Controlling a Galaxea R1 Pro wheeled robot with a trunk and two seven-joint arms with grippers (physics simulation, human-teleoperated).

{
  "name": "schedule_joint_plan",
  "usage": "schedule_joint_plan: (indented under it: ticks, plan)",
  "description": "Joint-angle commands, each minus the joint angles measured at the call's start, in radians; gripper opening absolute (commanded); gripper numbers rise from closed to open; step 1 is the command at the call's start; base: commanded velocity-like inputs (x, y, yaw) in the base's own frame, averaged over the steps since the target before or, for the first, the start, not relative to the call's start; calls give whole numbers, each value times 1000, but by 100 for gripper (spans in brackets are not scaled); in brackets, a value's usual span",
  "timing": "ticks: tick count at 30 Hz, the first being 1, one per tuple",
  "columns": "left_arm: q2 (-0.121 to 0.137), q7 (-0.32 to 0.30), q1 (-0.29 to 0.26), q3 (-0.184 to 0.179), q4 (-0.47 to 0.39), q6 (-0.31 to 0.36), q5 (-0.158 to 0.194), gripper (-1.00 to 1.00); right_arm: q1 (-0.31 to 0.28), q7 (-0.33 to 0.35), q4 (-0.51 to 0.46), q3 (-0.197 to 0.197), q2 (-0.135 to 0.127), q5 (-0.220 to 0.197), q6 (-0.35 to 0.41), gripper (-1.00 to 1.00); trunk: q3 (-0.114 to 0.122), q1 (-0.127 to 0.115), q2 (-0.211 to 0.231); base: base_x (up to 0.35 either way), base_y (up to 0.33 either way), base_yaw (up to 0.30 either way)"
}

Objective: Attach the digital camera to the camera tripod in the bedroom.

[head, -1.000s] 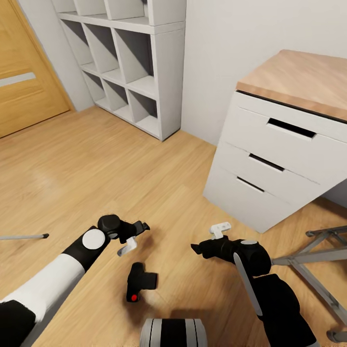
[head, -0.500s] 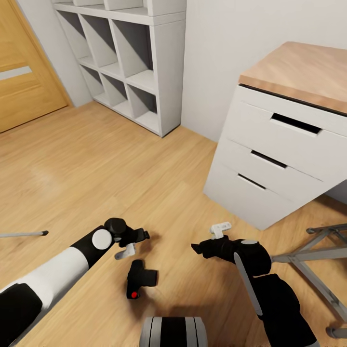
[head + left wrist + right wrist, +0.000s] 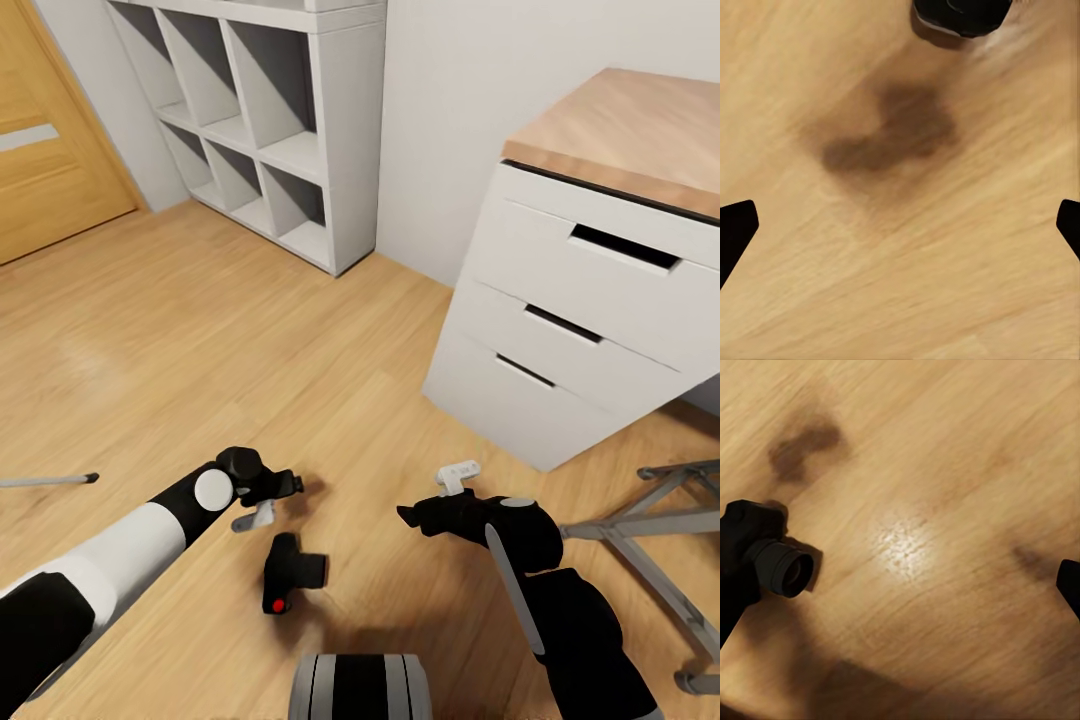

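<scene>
Down on the wood floor (image 3: 200, 330), the camera (image 3: 290, 574) lies between both grippers, red dot facing up, nothing touching it. Left gripper (image 3: 268, 498) hovers just beside it, a bit farther from the robot, jaws spread wide over bare planks w/ its shadow beneath; in the left wrist view the camera (image 3: 961, 15) peeks in at the frame edge. Right gripper (image 3: 432, 498) hangs near the camera's other side, jaws also apart; right wrist view catches the camera (image 3: 765, 561) w/ lens pointing out. One grey tripod (image 3: 50, 481) leg tip pokes in at far left. Drawer chest (image 3: 590, 330) and cube shelves (image 3: 300, 130) stand against the wall; grey frame (image 3: 650, 540) at right.
</scene>
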Motion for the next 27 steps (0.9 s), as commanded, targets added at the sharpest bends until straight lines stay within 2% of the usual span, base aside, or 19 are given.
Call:
schedule_joint_plan:
  ticks: [1, 7, 16, 19, 22, 23, 27]
  plan:
    - [1, 3, -5, -5, 4, -3, -5, 100, -1, 4, -1, 0, 0, 4, 4, 100, -2, 0, 0, 0, 0, 0]
    - [1, 42, -23, -6, 43, -10, -9, 100, -1, 4, -1, -1, 1, 4, 4, 100, -12, 0, 0, 0, 0, 0]
    - [8, 151, -63, -12, 107, -31, -13, 100, -1, 4, -1, -1, 0, 4, 4, 100, -27, 0, 0, 0, 0, 0]
    - [8, 190, -81, -41, 124, -33, -14, 100, -1, 4, -1, -1, 0, 5, 4, 100, -32, 0, 0, 0, 0, 0]
    - [4, 224, -99, -92, 146, -34, -14, 100, -1, 4, -1, -2, 0, 5, 4, 100, -37, 0, 0, 0, 0, 0]
    - [4, 224, -99, -92, 146, -34, -14, 100, -1, 4, -1, -2, 0, 5, 4, 100, -38, 0, 0, 0, 0, 0]
    - [-4, 249, -123, -146, 186, -35, -13, 100, -5, 5, -1, -4, 0, 5, 4, 100, -45, 0, 0, 0, 0, 0]
